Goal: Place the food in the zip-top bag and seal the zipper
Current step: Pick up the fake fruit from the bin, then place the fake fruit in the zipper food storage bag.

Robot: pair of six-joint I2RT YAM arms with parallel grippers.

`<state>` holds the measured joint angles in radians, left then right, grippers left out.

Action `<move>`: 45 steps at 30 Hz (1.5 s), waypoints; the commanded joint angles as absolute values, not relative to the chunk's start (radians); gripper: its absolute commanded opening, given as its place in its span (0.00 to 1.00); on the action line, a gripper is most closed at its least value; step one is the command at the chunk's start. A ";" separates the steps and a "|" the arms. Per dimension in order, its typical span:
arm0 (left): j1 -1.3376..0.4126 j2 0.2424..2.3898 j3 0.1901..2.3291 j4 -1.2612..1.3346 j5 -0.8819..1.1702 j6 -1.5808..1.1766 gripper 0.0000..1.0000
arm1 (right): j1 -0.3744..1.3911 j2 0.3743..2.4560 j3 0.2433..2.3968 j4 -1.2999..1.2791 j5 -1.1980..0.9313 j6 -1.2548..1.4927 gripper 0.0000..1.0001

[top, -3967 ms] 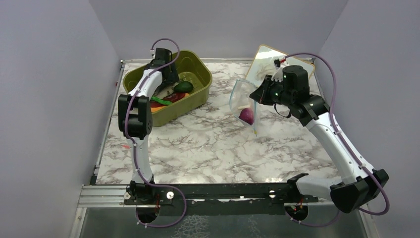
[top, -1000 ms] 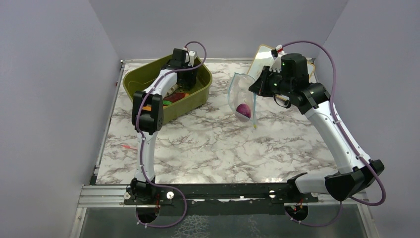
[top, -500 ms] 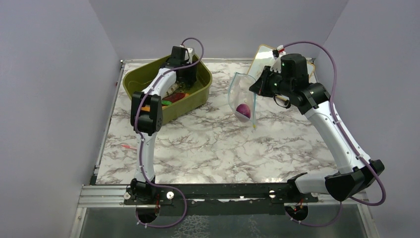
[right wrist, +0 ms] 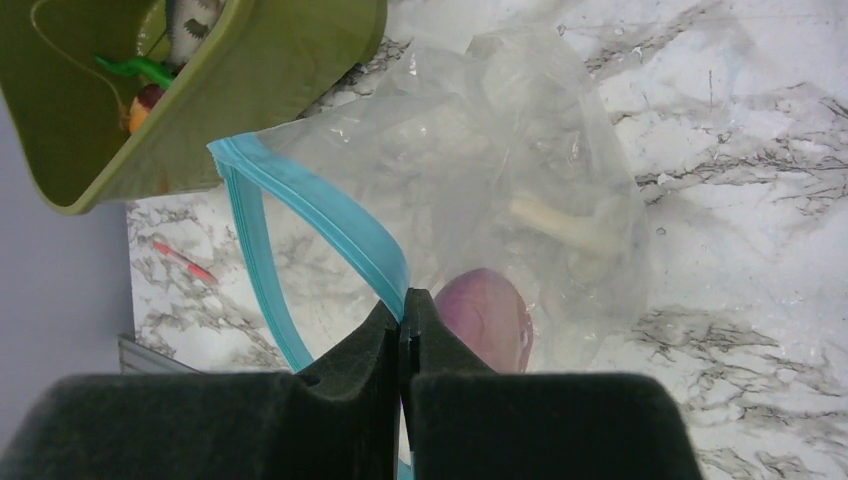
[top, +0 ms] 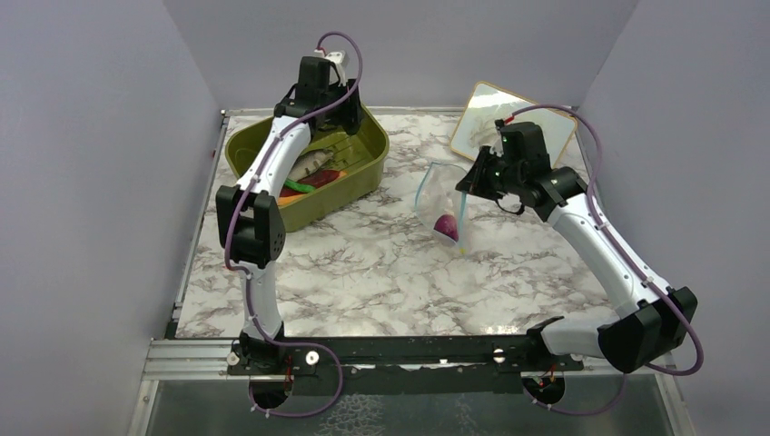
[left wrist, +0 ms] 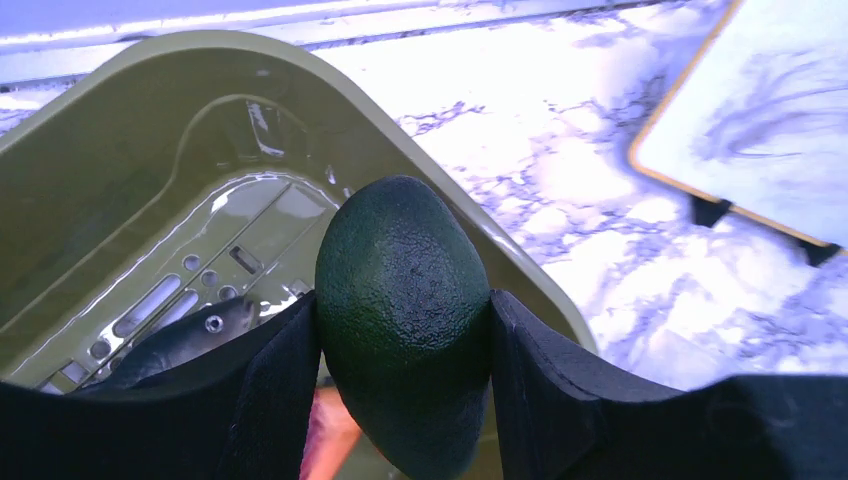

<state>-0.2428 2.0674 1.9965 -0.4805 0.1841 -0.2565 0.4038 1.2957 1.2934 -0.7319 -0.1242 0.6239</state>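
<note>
Dark green vegetable (left wrist: 404,320) between left jaws

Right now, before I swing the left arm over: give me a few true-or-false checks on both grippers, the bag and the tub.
1. The left gripper grips a dark green vegetable. True.
2. The right gripper is open, holding nothing. False: it is shut on the zipper.
3. The onion lies inside the zip-top bag. True.
4. The tub is empty. False: a red piece lies in it.
5. The bag is sealed. False: its mouth gapes open.
</note>
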 commanded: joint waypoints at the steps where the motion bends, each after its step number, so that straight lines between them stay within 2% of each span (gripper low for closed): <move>1: -0.245 1.938 1.956 -0.459 0.281 -0.312 0.33 | 0.399 1.282 1.274 -0.646 -0.116 0.651 0.01; 11: -0.251 1.731 1.736 -0.372 0.592 -0.508 0.29 | 0.399 1.307 1.194 -0.526 -0.192 0.836 0.01; 15: -0.277 1.663 1.630 -0.261 0.739 -0.626 0.28 | 0.399 1.309 1.188 -0.476 -0.216 0.858 0.01; 19: -0.342 1.602 1.522 -0.126 0.793 -0.740 0.26 | 0.398 1.315 1.211 -0.462 -0.231 0.860 0.01; 25: -0.446 1.528 1.414 0.000 0.775 -0.837 0.25 | 0.399 1.296 1.216 -0.433 -0.218 0.857 0.01; 42: -0.535 1.529 1.291 0.008 0.712 -0.837 0.25 | 0.399 1.242 1.175 -0.290 -0.271 0.916 0.01; 45: -0.537 1.540 1.306 -0.048 0.670 -0.787 0.34 | 0.397 1.248 1.173 -0.269 -0.301 0.917 0.01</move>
<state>-0.5297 1.5303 1.2922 -0.0162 0.7300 -0.8463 0.4038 1.2675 1.1851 -0.3519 -0.2432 0.8967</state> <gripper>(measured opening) 0.575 0.014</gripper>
